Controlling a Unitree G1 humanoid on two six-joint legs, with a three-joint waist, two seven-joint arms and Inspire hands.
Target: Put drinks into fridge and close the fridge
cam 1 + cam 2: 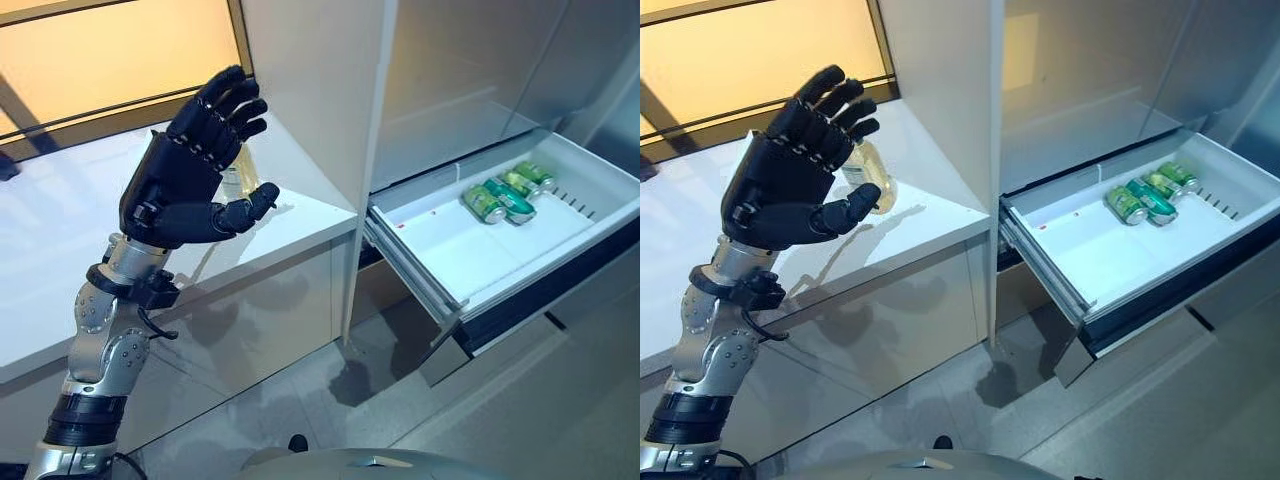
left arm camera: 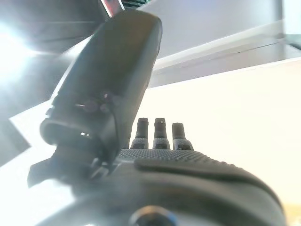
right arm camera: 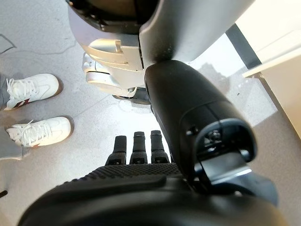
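The fridge (image 1: 330, 90) stood tall at the centre and right, and its lower drawer (image 1: 450, 250) was pulled wide out toward the near right, white inside. To the left ran the white bench (image 1: 60, 230), its right end butting up against the fridge's side panel. Over that bench, up came the left hand (image 1: 190, 165), raised above the surface with its fingers spread and straight and the thumb jutting toward the right, gripping nothing at all. Just behind its fingers, on the bench near the fridge side, stood a small bottle (image 1: 872, 170) of pale yellow drink, upright, partly hidden by the hand; whether the fingers touched it could not be told. The right hand (image 3: 141, 188) showed only in its own wrist view, hanging low over the grey floor (image 3: 56, 47), fingers relaxed and straight, empty. A person's white shoes (image 3: 33, 110) stood on that floor beside it. And in the far right corner of the open drawer lay four green cans (image 1: 510, 192), on their sides, huddled close together.
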